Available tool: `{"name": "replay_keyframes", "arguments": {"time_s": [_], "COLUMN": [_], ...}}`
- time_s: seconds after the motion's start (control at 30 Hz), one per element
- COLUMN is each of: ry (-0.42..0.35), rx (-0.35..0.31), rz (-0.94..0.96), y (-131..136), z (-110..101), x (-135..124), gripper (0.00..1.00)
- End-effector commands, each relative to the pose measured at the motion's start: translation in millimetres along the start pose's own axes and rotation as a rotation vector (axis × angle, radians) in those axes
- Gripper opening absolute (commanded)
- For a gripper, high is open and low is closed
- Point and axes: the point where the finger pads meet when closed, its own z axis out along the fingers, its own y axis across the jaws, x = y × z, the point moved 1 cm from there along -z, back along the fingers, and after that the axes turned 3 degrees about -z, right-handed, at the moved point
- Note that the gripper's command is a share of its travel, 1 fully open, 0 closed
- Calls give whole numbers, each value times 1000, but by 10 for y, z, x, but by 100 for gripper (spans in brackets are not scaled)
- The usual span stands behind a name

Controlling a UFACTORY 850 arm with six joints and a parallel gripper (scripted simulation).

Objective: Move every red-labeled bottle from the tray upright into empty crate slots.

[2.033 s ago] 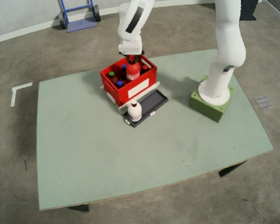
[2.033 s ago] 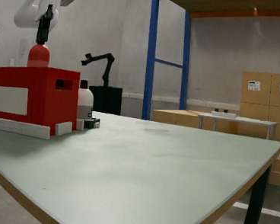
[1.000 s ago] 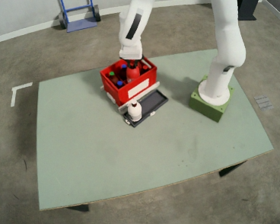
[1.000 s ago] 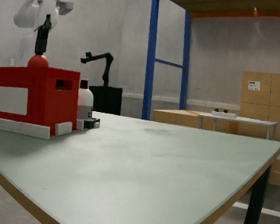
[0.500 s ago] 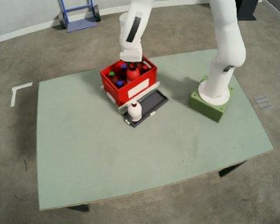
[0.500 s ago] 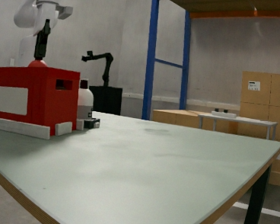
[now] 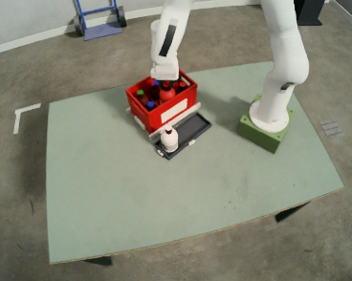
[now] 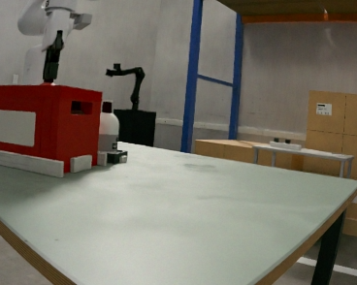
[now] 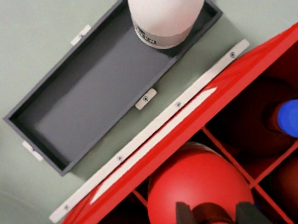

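Note:
My gripper is shut on the neck of a red bottle, which sits low in a slot of the red crate near its tray-side wall. In the wrist view the red bottle fills a front slot below my fingers. A blue-capped bottle stands in a neighbouring slot. Green- and blue-capped bottles stand in other slots. The dark grey tray lies against the crate's front, holding one white bottle at its near end; that bottle also shows in the wrist view.
The arm's green base stands on the table to the right of the crate. In the exterior view the crate and white bottle sit at the table's far left.

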Motion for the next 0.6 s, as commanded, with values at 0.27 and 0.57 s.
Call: {"name": "replay_keyframes", "arguments": {"time_s": [0.27,0.57], "ry": [0,0], "rx": [-2,-2], "rz": [0,0], "y": [8,8], "z": [105,187], "x": [-1,-1], "gripper": [0,0]}}
